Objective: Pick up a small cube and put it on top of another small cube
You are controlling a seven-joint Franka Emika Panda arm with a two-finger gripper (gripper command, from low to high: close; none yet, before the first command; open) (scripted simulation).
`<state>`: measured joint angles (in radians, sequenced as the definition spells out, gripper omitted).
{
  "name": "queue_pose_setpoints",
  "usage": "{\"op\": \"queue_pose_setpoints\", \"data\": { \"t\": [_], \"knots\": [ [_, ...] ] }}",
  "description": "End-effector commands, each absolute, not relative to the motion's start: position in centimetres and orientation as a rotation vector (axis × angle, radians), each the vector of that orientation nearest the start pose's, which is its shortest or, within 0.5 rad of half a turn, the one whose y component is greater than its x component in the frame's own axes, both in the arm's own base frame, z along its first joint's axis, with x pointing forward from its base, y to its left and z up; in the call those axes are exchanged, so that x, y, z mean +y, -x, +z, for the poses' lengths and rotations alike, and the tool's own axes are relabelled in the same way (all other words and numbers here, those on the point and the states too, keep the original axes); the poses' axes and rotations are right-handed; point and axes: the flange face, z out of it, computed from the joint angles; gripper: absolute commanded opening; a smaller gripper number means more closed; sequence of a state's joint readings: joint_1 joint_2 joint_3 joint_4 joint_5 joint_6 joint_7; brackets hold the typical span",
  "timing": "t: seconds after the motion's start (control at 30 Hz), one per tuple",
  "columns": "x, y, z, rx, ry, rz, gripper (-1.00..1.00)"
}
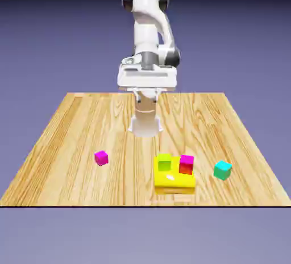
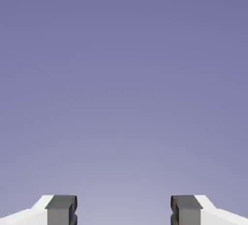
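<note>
A: Hanging high over the middle of the table [image 1: 68, 121], the gripper [image 2: 124, 210] had its two grey fingertips [image 2: 61, 208] spread wide apart with nothing between them, and the hand view showed only plain blue-violet backdrop.

B: And the small teal cube [image 1: 222, 170], where was it?

A: It sat flat on the wood near the table's front edge, toward the exterior view's right. It was well apart from the gripper, which was further back and nearer the centre line. No contact at all.

B: What else was down there?

A: A yellow block [image 1: 174, 180] lay close to the front edge, just to the exterior view's left of the teal cube, with a gap between them. On top of the block, a green cube [image 1: 164, 162] and a magenta-and-red cube [image 1: 186, 164] stood side by side.

B: Anything out on the other side?

A: A lone magenta cube [image 1: 101, 157] was there, slightly tilted, toward the exterior view's left, well apart from the yellow block.

B: And the arm [image 1: 149, 41] itself?

A: It rose white from the middle of the table, with the hand pointing outward over the boards, clear of every cube.
</note>
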<state>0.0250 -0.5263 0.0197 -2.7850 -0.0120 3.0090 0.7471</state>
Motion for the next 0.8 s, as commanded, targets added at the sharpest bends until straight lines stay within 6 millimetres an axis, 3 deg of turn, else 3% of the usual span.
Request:
{"op": "queue_pose_setpoints", "data": {
  "t": [0.0,0.2,0.37,0.57,0.77],
  "knots": [
    [3.1,-40.6,44.1,0.882,2.583,-0.945,0.0],
    [10.8,-43.6,38.7,0.68,2.823,-0.67,0.0],
    [17.7,-44.3,33.4,0.488,2.989,-0.432,0.0],
    [25.8,-42.9,26.8,0.237,3.142,-0.141,0.0],
    [33.4,-39.2,20.2,-0.03,3.242,0.15,0.0]
  ]
}}
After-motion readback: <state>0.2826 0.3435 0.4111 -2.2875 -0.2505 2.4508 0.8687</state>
